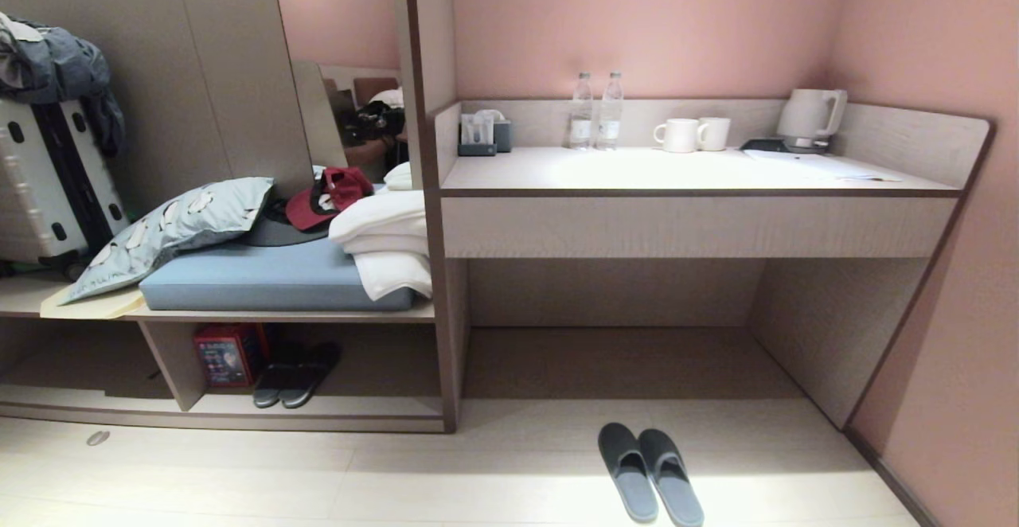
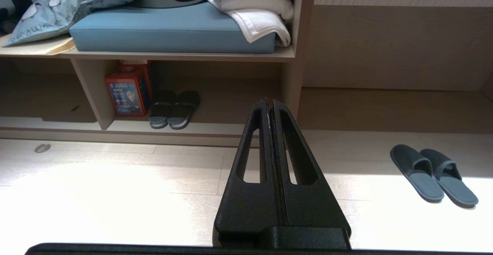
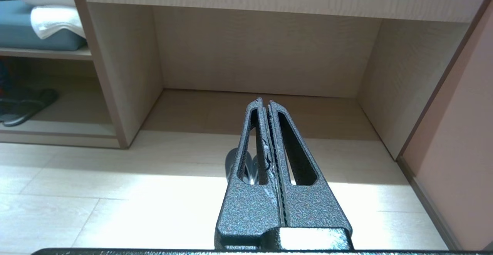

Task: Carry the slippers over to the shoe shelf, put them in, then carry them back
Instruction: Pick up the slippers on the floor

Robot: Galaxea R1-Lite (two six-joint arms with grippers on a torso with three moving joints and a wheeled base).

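The slippers, dark charcoal with blue-grey insoles, lie side by side on the pale floor in front of the desk recess, toes toward it. The left wrist view has them off to one side. In the right wrist view only a sliver of them shows behind my fingers. The shoe shelf is the low open cubby under the bench, left of the slippers. My left gripper is shut and empty, held above the floor. My right gripper is likewise shut and empty. Neither arm shows in the head view.
Another dark pair with pale sole rims and a red box stand inside the shoe shelf. The bench above holds a blue cushion, pillow, cap and white towels. A desk carries bottles, mugs and a kettle. A suitcase stands far left.
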